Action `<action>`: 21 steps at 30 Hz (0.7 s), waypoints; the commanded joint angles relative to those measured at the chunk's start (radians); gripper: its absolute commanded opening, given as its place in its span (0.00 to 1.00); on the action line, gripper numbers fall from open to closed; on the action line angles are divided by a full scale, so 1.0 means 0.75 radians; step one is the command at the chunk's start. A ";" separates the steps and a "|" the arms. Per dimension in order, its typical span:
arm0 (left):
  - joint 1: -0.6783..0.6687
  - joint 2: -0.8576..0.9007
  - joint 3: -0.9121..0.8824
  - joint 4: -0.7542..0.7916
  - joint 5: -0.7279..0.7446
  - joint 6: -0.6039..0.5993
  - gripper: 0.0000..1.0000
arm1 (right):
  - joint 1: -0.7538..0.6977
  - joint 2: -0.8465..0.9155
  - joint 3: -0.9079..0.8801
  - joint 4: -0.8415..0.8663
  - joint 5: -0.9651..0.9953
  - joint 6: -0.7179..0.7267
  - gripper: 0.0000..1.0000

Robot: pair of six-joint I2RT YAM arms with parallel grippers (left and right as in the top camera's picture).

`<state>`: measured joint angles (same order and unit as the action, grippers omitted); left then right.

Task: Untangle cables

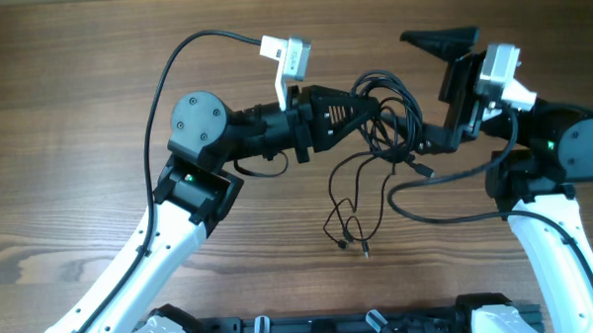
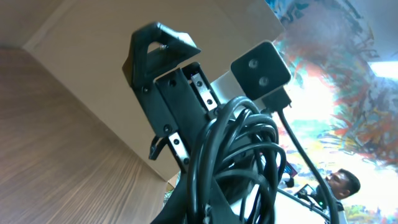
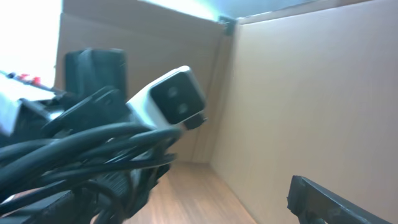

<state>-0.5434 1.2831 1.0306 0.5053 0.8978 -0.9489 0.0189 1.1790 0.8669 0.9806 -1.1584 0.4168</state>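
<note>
Black cables (image 1: pixel 391 96) bunched at upper centre, loose ends trailing down-frame; left gripper (image 1: pixel 366 106) clamped tight on them; right gripper (image 1: pixel 434 88) spread wide, empty, just right of the free loops

Table (image 1: pixel 66 86): mid-brown wood, darker streaky grain running left to right.
Cables (image 2: pixel 239 155): black throughout, slight gloss in left wrist view.
Left arm (image 1: pixel 204 125): black joints at frame centre-left, white link toward lower left. Small green light (image 1: pixel 189 176) on it.
Right arm (image 1: pixel 573 147): same black over white. Second green light (image 1: pixel 551 145) near right edge.
Camera modules (image 1: pixel 289 56): white, with thick black leads.
Cardboard walls (image 3: pixel 311 93): plain tan in both wrist views.
Mural (image 2: pixel 339 87), right of left wrist frame: red, orange, blue and white splashes.
</note>
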 commanded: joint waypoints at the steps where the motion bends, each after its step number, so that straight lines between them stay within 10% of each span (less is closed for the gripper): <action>1: -0.005 -0.010 0.015 -0.001 -0.040 -0.003 0.04 | 0.001 0.003 0.006 -0.028 0.167 0.076 1.00; 21: -0.022 -0.010 0.015 0.050 0.058 0.040 0.04 | 0.000 0.012 0.006 -0.203 0.401 0.041 1.00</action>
<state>-0.5434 1.2831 1.0306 0.5362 0.8440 -0.9485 0.0189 1.1790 0.8665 0.8547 -0.9588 0.4480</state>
